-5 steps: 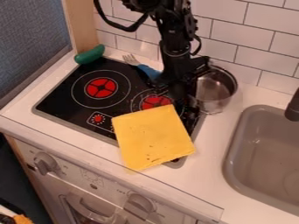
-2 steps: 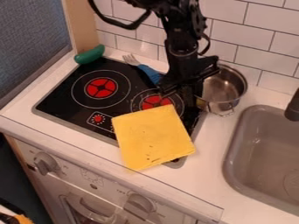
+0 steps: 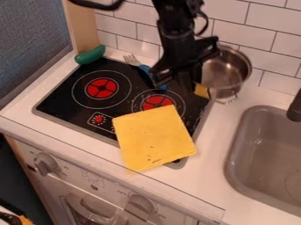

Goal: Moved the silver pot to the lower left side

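At the upper middle, over the cooktop's back right corner, the black gripper (image 3: 189,85) hangs down at the left side of the silver pot (image 3: 226,72). The gripper is shut on the pot's left edge, though its grip is mostly hidden behind its own dark parts. The pot appears raised off the counter, its mouth up and its rim in front of the tiled wall. A small yellow patch shows between the gripper and the pot's lower left wall.
A yellow cloth (image 3: 154,138) lies over the front right of the cooktop (image 3: 64,99). Behind are a blue-handled fork (image 3: 144,68) and a green toy vegetable (image 3: 90,55). The sink (image 3: 264,154) and faucet (image 3: 295,107) stand right; the tiled wall (image 3: 270,44) rises behind.
The pot first shifted right, then rose toward the top of the view. The gripper also went right at first, then moved up and slightly left. Cloth, fork and green toy have not moved.
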`<act>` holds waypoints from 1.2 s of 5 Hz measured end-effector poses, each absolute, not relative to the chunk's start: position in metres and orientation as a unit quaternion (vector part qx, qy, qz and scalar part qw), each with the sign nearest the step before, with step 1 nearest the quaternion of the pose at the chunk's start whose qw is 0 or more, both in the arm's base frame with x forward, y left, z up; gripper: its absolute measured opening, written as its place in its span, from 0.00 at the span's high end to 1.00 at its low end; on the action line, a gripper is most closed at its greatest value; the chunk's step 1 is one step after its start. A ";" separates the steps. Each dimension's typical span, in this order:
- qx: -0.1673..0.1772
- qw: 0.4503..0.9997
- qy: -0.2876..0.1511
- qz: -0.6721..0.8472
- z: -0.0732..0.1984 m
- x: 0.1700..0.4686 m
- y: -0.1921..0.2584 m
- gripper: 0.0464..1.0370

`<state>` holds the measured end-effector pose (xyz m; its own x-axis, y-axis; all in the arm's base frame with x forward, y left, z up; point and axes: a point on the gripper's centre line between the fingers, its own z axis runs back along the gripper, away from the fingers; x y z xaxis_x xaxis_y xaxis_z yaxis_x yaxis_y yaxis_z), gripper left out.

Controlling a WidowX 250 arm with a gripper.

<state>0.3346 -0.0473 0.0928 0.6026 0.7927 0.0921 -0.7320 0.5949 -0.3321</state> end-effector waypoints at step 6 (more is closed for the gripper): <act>-0.071 0.768 -0.109 0.627 0.071 0.215 0.156 0.97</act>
